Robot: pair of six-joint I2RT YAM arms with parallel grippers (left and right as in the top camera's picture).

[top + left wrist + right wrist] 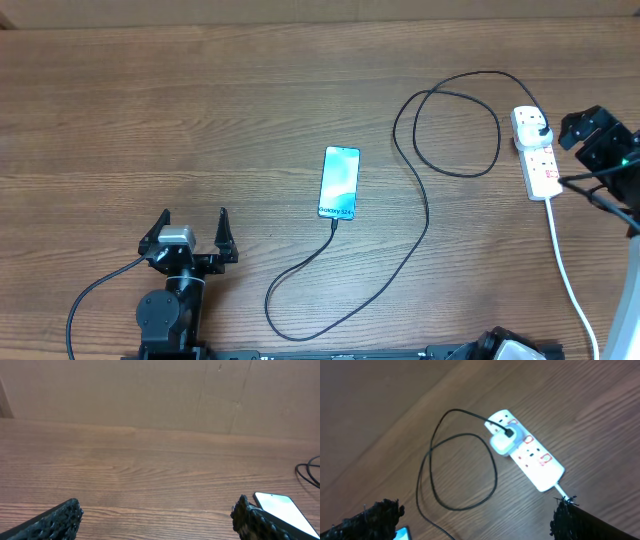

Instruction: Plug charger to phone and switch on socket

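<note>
We see the phone (340,183) lying screen-up in the middle of the desk (200,100). The charger (425,210) meets its near end and loops to the socket (535,152) far right. Left tool (193,222) and right tool (475,509) both gape wide, empty.

I read "Galaxy" near the lower end of the phone (340,182); the red markings on the socket (541,166) are too small for me.
</note>
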